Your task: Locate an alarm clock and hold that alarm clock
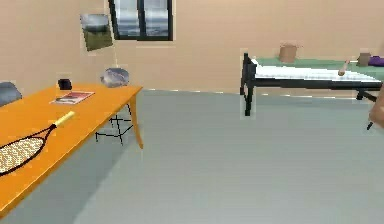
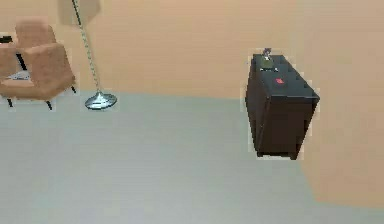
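the state of the claw cannot be told from these views, so places are given by the pictures' own sides. in the forward view an orange table (image 1: 100, 110) runs along the left; on it lie a racket (image 1: 25, 148) at the near end, a flat red and white book (image 1: 73, 97) farther along, and just beyond the book a small dark block (image 1: 65, 84), too small to tell whether it is the alarm clock. a grey rounded shape (image 1: 115, 76) stands at the table's far end. on the back wall hang a picture (image 1: 96, 32) and a dark-framed window (image 1: 141, 18). to the right, well apart from the table, stands a dark-framed bed (image 1: 262, 72) with a green and white cover, carrying a brown box (image 1: 288, 53), a small pale thing (image 1: 342, 70) and a purple thing (image 1: 375, 61). in the arm side view a dark cabinet (image 2: 280, 120) stands against the wall at the right, with a small brass-coloured thing (image 2: 267, 60) and a red patch (image 2: 283, 81) on its top. at the left are a floor lamp (image 2: 98, 98) and, just beside it, a peach armchair (image 2: 45, 65), all on grey floor (image 2: 160, 165).
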Controlling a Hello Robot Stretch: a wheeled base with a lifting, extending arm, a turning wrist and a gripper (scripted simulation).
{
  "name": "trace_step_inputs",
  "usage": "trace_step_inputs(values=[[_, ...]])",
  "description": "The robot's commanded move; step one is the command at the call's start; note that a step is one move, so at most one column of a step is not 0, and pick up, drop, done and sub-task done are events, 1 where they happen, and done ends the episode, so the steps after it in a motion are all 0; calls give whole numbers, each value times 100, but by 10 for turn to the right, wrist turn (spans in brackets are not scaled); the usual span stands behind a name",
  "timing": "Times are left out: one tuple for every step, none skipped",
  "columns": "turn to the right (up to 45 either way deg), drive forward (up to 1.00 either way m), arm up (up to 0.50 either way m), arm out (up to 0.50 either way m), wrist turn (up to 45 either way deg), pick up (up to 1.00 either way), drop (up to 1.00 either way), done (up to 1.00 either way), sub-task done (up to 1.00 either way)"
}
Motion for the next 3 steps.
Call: trace_step_inputs(values=[[0,100,0,0,0,0,0,0,0],[0,100,0,0,0,0,0,0,0],[0,30,0,0,0,0,0,0,0]])
